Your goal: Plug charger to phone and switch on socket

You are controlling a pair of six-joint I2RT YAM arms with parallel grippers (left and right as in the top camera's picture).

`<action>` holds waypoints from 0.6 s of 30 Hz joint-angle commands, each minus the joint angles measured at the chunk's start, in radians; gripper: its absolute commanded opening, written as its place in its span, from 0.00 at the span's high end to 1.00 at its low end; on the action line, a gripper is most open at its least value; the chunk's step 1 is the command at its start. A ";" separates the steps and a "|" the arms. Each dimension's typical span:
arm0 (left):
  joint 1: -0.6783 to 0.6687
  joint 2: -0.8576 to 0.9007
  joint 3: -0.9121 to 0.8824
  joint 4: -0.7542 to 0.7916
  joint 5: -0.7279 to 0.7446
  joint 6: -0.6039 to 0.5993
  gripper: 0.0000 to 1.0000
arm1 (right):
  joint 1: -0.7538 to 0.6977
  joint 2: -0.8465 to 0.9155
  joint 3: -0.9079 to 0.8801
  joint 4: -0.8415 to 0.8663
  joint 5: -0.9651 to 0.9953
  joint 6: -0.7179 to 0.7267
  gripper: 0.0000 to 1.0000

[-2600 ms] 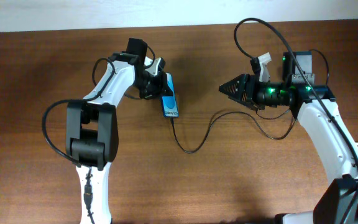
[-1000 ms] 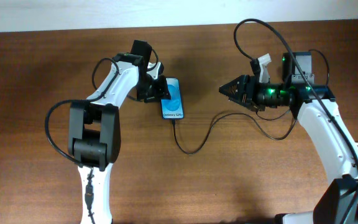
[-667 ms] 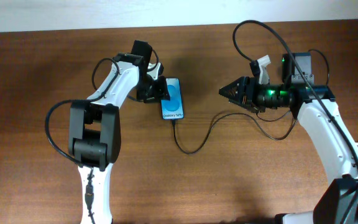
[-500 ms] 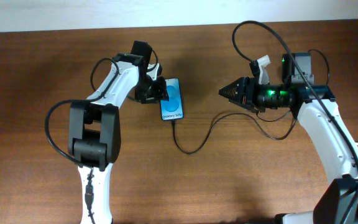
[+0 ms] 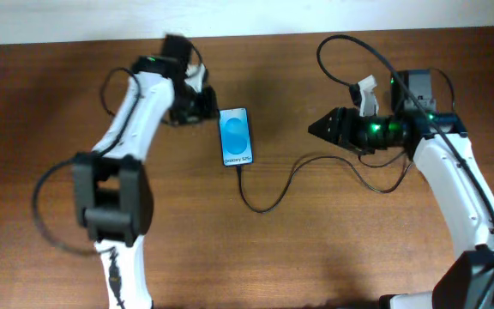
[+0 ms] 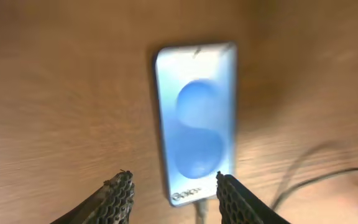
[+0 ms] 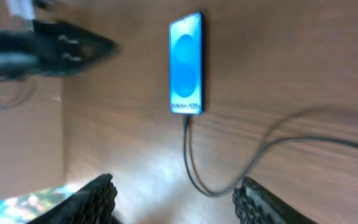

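Left jaws: the left gripper [image 5: 206,105] has its fingers apart and holds nothing. It sits just beside the phone's [image 5: 236,136] upper left corner, not touching it. With the plug apparently seated, the phone likely needs no steadying.

Right jaws: the right gripper [image 7: 174,182] is spread wide and empty. It hangs well apart from the phone, nose pointed toward it, probably free for the switch.

Phone: it lies flat and face up on the table [image 5: 316,257], between the two arms. It has a black frame, a lit blue screen with a darker oval, and dark lettering at its lower edge.

Cable: the thin black cable [image 5: 264,206] meets the middle of the phone's lower edge, and the connector looks pushed in. From there it droops in a slack loop, climbs toward the right arm and passes under it. The slack suggests nothing is pulling on the plug.

Power strip: not visible in any view, so its switch cannot be judged.

Progress: the plugging looks done and the switching remains.
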 commanded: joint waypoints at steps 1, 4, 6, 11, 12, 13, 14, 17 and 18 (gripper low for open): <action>0.039 -0.197 0.065 -0.002 -0.009 0.020 0.50 | -0.005 -0.063 0.156 -0.112 0.126 -0.107 0.34; 0.060 -0.281 0.065 -0.014 -0.009 0.020 0.48 | -0.005 -0.079 0.285 -0.236 0.240 -0.137 0.31; 0.073 -0.331 0.065 -0.037 -0.010 0.020 0.44 | -0.005 -0.080 0.415 -0.352 0.358 -0.141 0.27; 0.087 -0.363 0.065 -0.103 -0.032 0.020 0.01 | -0.065 -0.081 0.623 -0.529 0.481 -0.157 0.24; 0.087 -0.363 0.065 -0.117 -0.032 0.020 0.00 | -0.081 -0.082 0.647 -0.549 0.485 -0.168 0.24; 0.087 -0.362 0.063 -0.141 -0.032 0.020 0.01 | -0.118 -0.084 0.688 -0.581 0.493 -0.174 0.23; 0.087 -0.361 0.060 -0.148 -0.032 0.020 0.00 | -0.143 -0.086 0.706 -0.599 0.501 -0.174 0.23; 0.087 -0.361 0.056 -0.152 -0.032 0.020 0.01 | -0.260 -0.105 0.724 -0.626 0.497 -0.174 0.24; 0.087 -0.361 0.056 -0.152 -0.032 0.020 0.01 | -0.289 -0.108 0.724 -0.629 0.497 -0.173 0.23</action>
